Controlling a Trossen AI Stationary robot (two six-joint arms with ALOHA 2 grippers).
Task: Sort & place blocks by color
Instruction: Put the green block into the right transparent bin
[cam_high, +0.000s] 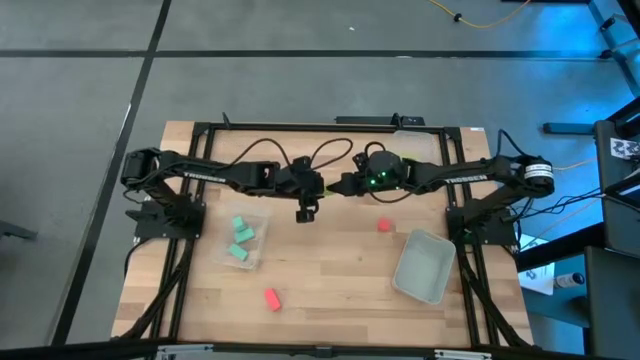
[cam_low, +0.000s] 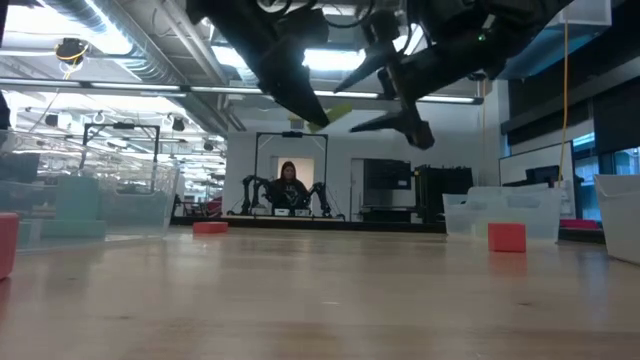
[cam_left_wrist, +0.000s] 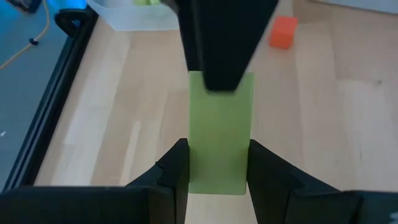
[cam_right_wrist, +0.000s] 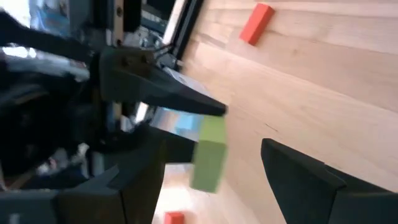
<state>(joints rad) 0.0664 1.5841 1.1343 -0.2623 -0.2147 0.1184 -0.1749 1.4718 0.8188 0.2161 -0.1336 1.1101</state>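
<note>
My left gripper (cam_left_wrist: 217, 149) (cam_high: 307, 208) is above the table's middle, shut on a lime block (cam_left_wrist: 219, 134) (cam_right_wrist: 208, 155) (cam_low: 335, 112). My right gripper (cam_right_wrist: 214, 146) (cam_high: 338, 186) faces it, open. Its fingers stand on either side of the block's free end, and I cannot tell whether they touch it. Three teal blocks (cam_high: 240, 240) lie in the left clear tub (cam_high: 262, 228). One red block (cam_high: 384, 226) (cam_left_wrist: 283, 31) lies flat on the table right of centre. Another (cam_high: 271, 298) lies near the near edge. My left gripper pinches the lime block's near end (cam_left_wrist: 217, 177) between its two fingers (cam_left_wrist: 177, 171). The rest of the block sticks out past the fingertips toward my right gripper. The block is lifted clear, high above the table.
A second clear tub (cam_high: 425, 265) (cam_low: 500, 212) sits at the table's right far side, with bare wood between the two tubs. The arms' frame rails (cam_high: 470, 260) run along the table's left and right edges. A person sits in the room far behind the table.
</note>
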